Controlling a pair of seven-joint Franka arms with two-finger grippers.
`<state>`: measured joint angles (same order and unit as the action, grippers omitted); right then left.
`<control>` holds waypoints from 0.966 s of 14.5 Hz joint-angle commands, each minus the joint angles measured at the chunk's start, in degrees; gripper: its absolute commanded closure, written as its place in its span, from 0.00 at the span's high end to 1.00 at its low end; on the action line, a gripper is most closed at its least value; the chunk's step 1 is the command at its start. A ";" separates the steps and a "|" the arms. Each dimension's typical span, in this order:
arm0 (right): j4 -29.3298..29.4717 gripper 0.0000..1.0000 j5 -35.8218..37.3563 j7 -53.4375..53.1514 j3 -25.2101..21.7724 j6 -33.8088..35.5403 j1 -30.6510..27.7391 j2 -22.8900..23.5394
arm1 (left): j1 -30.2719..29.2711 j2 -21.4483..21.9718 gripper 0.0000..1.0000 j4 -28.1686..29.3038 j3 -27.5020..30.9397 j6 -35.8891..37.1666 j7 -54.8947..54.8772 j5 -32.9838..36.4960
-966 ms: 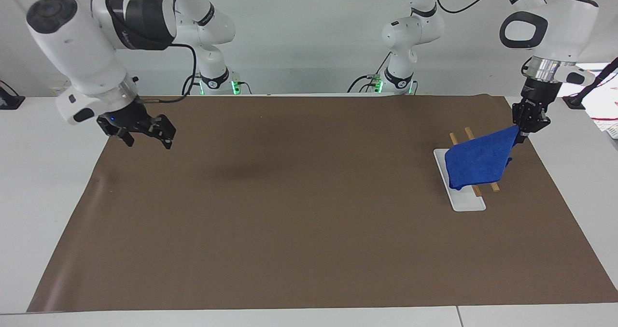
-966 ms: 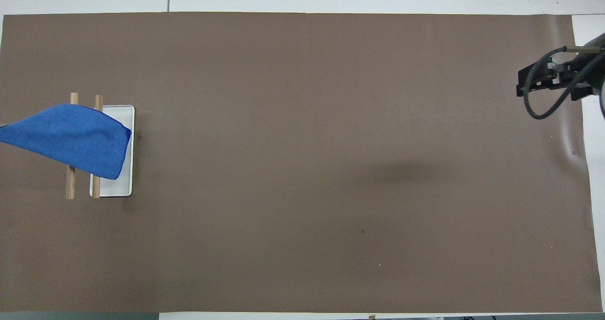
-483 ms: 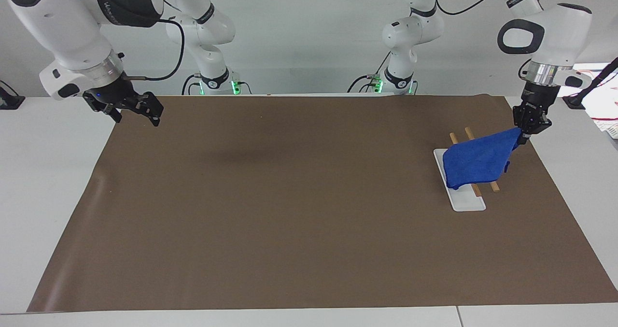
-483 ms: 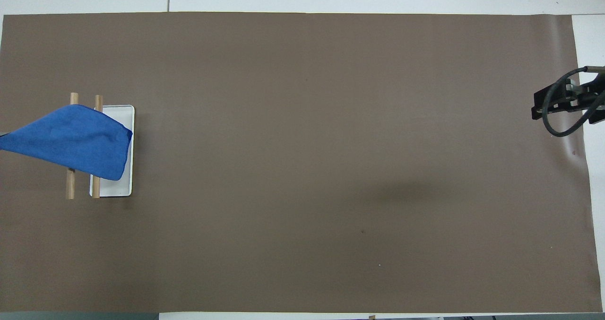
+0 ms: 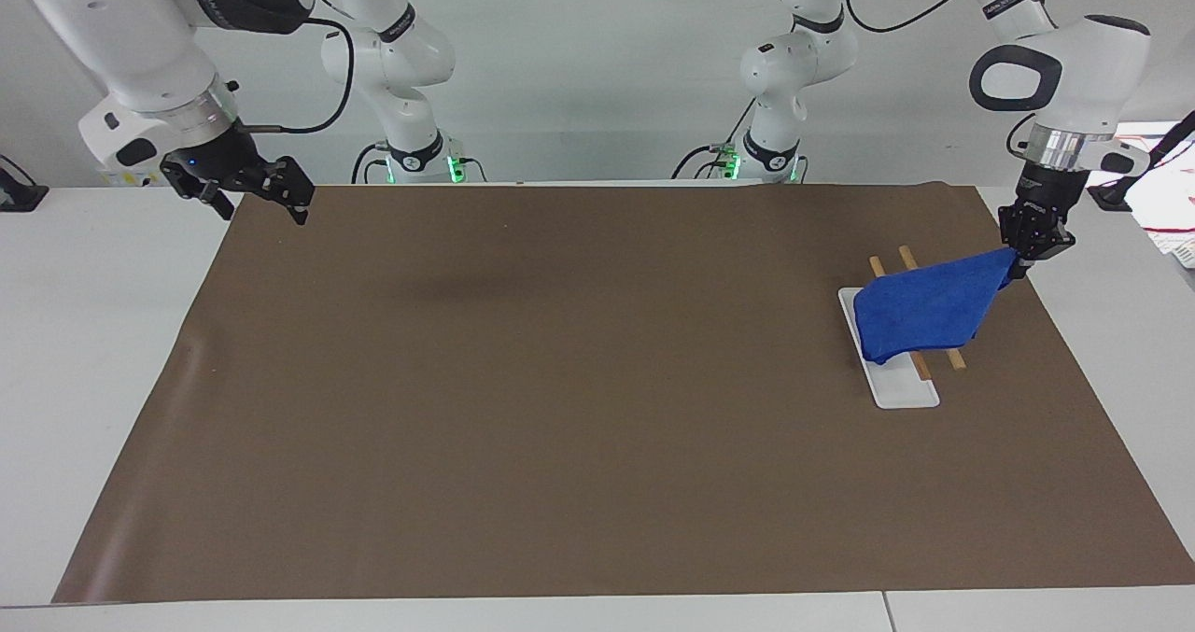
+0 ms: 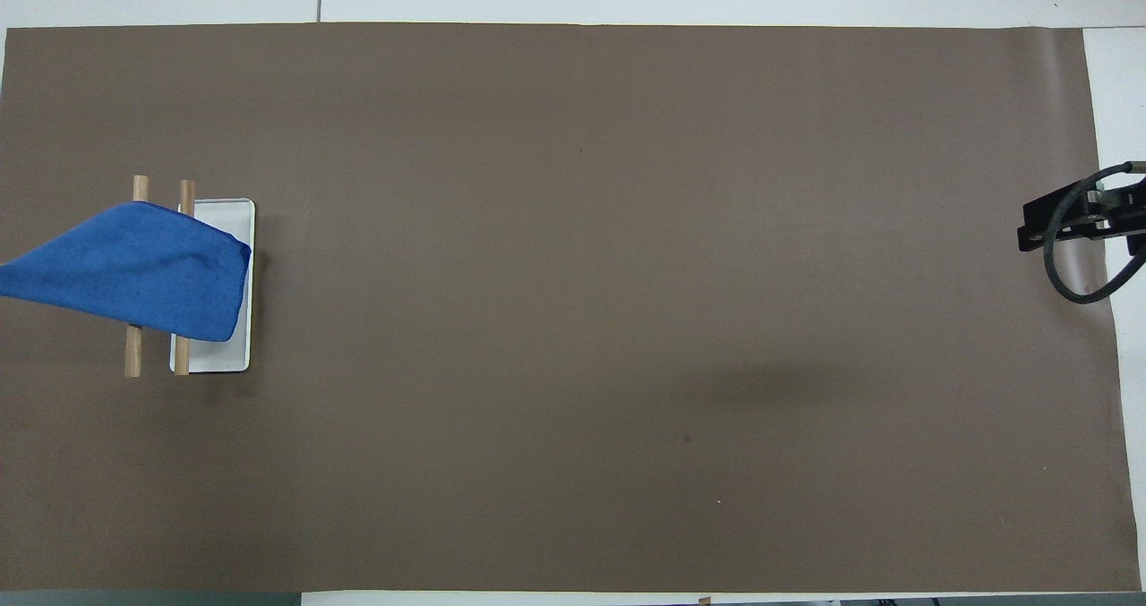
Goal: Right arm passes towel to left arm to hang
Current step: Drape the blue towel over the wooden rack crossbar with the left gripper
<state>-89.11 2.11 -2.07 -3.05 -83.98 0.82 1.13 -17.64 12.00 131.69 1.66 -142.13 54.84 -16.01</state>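
Towel [image 5: 924,316] is draped over the two wooden rails [image 5: 954,359] of the rack, one corner pulled up taut into the left gripper [image 5: 1019,260], which you'll see pinching that corner, fingers closed on the cloth. From those fingers the cloth slopes down and away toward the table's middle, and its low edge hangs over the rack's white base tray [image 5: 901,391]. The left gripper hangs just off the rack at the left arm's end of the brown mat [image 5: 579,408], wrist pointing down. In the overhead view the towel [image 6: 134,270] runs off the frame edge, so you won't see that grip there; rails [image 6: 132,355] and tray [image 6: 224,355] do show. The right gripper [image 5: 250,191] is up in the air over the middle of the mat's edge at the right arm's end, well apart from the towel, fingers spread wide, holding nothing. The overhead view catches only its tip [image 6: 1079,223] and a cable loop.
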 commanded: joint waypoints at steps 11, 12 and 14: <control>-3.62 1.00 1.22 0.49 -0.82 -3.38 -0.73 -1.75 | 2.68 -5.14 1.00 -14.53 -1.05 11.70 -25.02 8.17; -3.62 1.00 0.79 0.66 -0.73 -3.29 -0.90 -1.84 | 4.79 -5.66 1.00 -14.97 -1.05 11.87 -27.92 9.41; -3.62 1.00 0.61 0.84 -0.73 -3.03 -0.99 -2.10 | 8.84 -6.63 1.00 -17.07 -1.05 13.88 -33.28 11.52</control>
<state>-91.40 2.14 -2.07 -4.20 -86.28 0.35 0.41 -12.53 7.48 117.92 0.21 -131.07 26.95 -7.23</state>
